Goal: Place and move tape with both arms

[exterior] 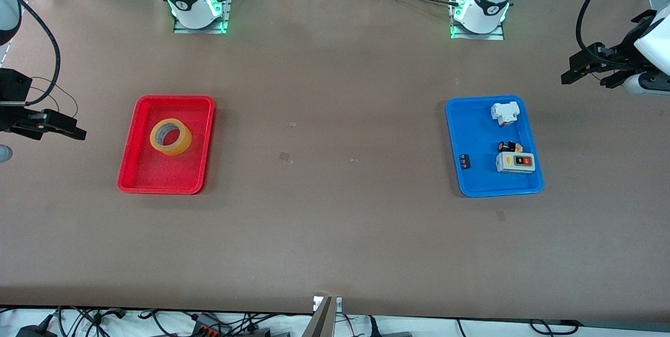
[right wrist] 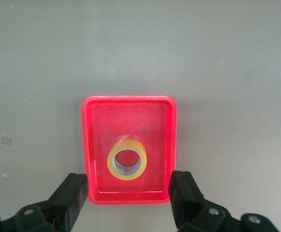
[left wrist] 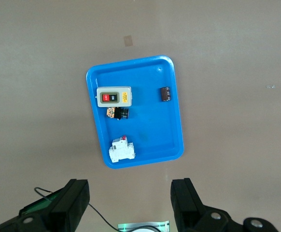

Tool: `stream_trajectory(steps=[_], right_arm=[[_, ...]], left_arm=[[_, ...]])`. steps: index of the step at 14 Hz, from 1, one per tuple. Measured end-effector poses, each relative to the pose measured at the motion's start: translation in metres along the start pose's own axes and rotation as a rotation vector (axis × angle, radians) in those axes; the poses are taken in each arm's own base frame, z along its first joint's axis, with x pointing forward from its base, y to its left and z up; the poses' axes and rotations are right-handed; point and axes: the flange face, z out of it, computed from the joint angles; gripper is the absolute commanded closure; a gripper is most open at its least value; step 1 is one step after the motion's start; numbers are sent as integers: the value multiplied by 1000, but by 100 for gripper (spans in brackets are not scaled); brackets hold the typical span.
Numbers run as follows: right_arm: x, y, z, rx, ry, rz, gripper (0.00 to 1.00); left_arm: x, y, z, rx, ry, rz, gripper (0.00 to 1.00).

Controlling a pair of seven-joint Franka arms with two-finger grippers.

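While hanging wide open and empty off the right arm's end of the table, right gripper (right wrist: 128,193) looking down on the tape (exterior: 170,136), lying flat, hole up, in the red tray (exterior: 131,169) just inward from it. Sitting much nearer the tape than the left gripper (left wrist: 131,200), which waits open-jawed over the blue tray (exterior: 453,133), well apart from the roll.

tape (exterior: 170,136) lies in tray (exterior: 137,169) at right arm's end; switch box (exterior: 515,162) in second tray (exterior: 453,133) at left arm's end.
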Motion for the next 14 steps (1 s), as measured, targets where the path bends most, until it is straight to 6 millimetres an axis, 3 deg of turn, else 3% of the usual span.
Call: stream_trajectory(steps=[3,6,9,12,14], right_arm=[[8,1,-2,4,55,3,0],[-1,1,8,4,72,3,0],[-39,1,21,3,67,2,0],[-72,1,7,3,58,-11,0],[-80,2,-1,3,63,-19,0]], left_arm=[[1,0,1,0,-1,0,0],[1,0,1,0,-1,-1,0],[0,-2,0,8,-1,-3,0],[1,-1,0,19,-1,-1,0],[1,-1,0,19,-1,0,0]])
